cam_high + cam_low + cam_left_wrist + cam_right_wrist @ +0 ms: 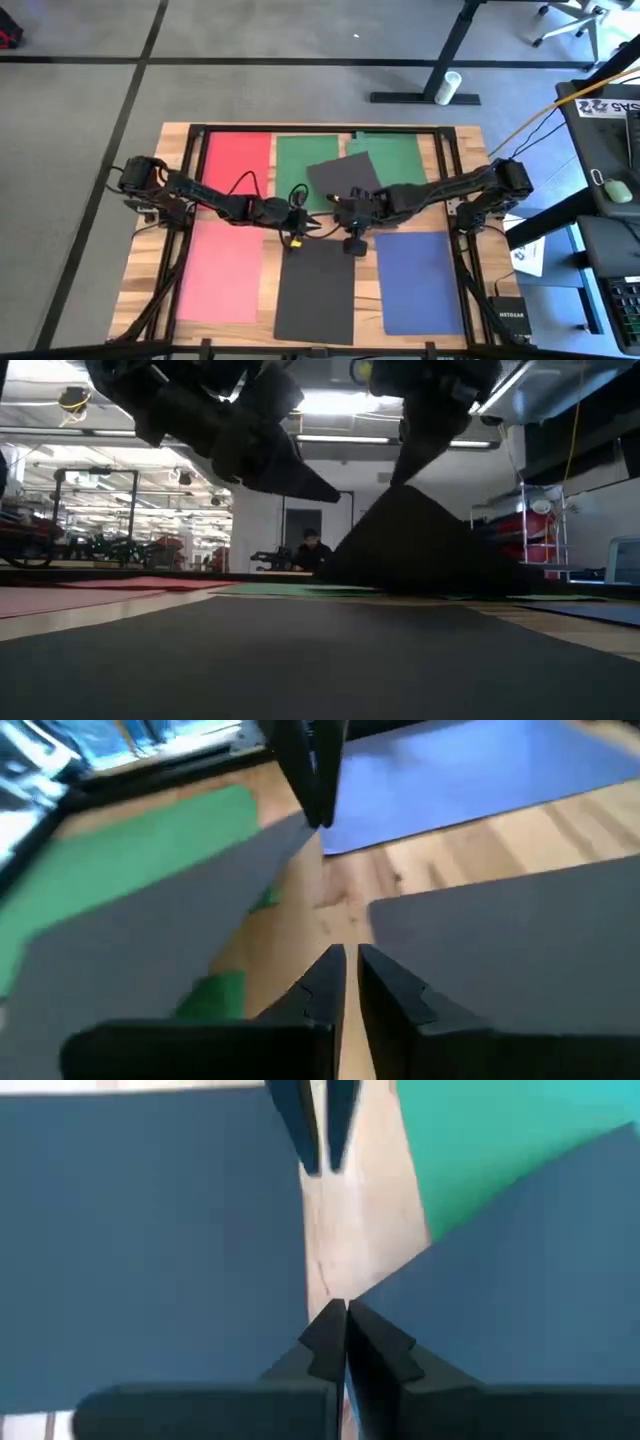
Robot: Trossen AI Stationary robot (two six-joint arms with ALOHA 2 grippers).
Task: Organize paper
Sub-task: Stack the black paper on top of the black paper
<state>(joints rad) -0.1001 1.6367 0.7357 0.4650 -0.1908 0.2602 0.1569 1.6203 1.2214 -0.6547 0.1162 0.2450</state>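
Fingers of the right gripper [343,212] pinch the skewed dark grey sheet [345,178]; left gripper [312,226] nearly closed, empty: drag toward six o'clock, squaring slowly.

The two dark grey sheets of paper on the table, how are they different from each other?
The upper dark grey sheet lies skewed, overlapping the green sheets, with one corner lifted by the right gripper. The lower dark grey sheet lies flat and square to the table, touching no other sheet. Both look alike in colour and size.
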